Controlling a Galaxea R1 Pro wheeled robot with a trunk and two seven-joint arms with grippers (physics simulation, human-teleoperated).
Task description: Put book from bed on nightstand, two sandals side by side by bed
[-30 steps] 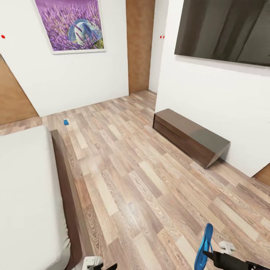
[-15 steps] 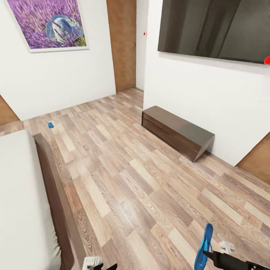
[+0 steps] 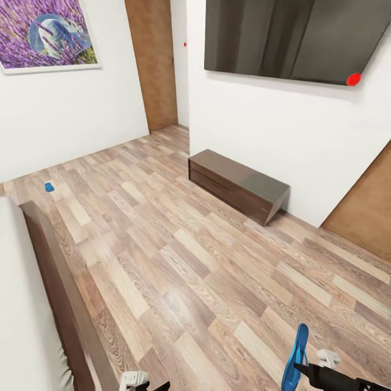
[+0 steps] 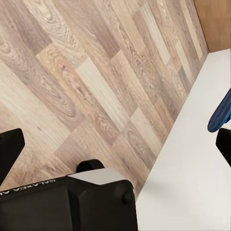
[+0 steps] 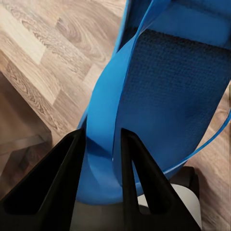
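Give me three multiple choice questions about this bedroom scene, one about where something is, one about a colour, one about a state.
1. Where is the loose sandal?
A. on the floor near the far wall
B. on the bench
C. on the bed

2. What colour is the held sandal?
A. red
B. blue
C. green

3. What is the right pincer doing?
A. open, empty
B. shut on a book
C. shut on a sandal

Answers: 1 A, it lies on planks below the painting. 2 B, bright blue in the right wrist view. 3 C, both fingers clamp the strap.
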